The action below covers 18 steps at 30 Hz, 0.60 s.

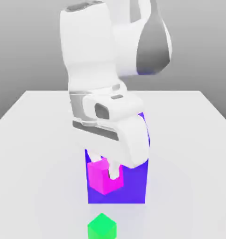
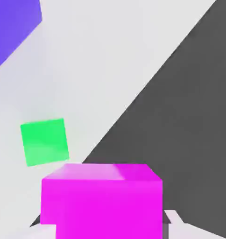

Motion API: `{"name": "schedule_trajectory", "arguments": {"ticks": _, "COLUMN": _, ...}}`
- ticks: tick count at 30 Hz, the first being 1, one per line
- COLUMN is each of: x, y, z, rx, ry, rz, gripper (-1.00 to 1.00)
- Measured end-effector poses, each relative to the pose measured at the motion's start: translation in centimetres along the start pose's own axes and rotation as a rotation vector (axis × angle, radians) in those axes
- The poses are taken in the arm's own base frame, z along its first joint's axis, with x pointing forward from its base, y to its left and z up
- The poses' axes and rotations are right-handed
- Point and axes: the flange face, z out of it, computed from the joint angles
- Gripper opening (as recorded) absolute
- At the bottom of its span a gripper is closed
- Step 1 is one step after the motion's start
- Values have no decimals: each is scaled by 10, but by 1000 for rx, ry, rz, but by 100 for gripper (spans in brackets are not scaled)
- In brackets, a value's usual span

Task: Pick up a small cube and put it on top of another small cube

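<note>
I see my white arm point(image 1: 105, 60) reaching down over a pale table point(image 1: 35, 135). Directly behind the claw point(image 1: 107, 169) stands a big blue block point(image 1: 133, 186). The claw is closed tight on the small pink cube point(image 1: 102, 176), lifted clear of the table. The small green cube point(image 1: 102, 227) sits on the table below and in front of the claw.

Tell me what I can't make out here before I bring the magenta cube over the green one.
- Blue block: in the exterior view the arm and magenta cube cover much of it; in the hand view the edge crops it.
- Gripper: exterior view, the cube hides one finger.
- Green cube: exterior view, the bottom edge cuts it.
</note>
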Motion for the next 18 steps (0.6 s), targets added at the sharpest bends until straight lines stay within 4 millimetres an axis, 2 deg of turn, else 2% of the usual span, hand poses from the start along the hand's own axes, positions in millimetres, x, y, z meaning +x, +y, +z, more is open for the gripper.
{"name": "schedule_trajectory", "arguments": {"ticks": 9, "x": -7, "y": -24, "z": 68, "rx": 164, "ry": -43, "rz": -384, "gripper": -100}}
{"name": "schedule_trajectory", "arguments": {"ticks": 14, "x": -11, "y": -33, "z": 119, "rx": 179, "ry": -43, "rz": -421, "gripper": -100}}
{"name": "schedule_trajectory", "arguments": {"ticks": 15, "x": -13, "y": -35, "z": 130, "rx": 180, "ry": -42, "rz": -420, "gripper": 100}}
{"name": "schedule_trajectory", "arguments": {"ticks": 18, "x": -13, "y": -35, "z": 130, "rx": 180, "ry": -42, "rz": -420, "gripper": 100}}
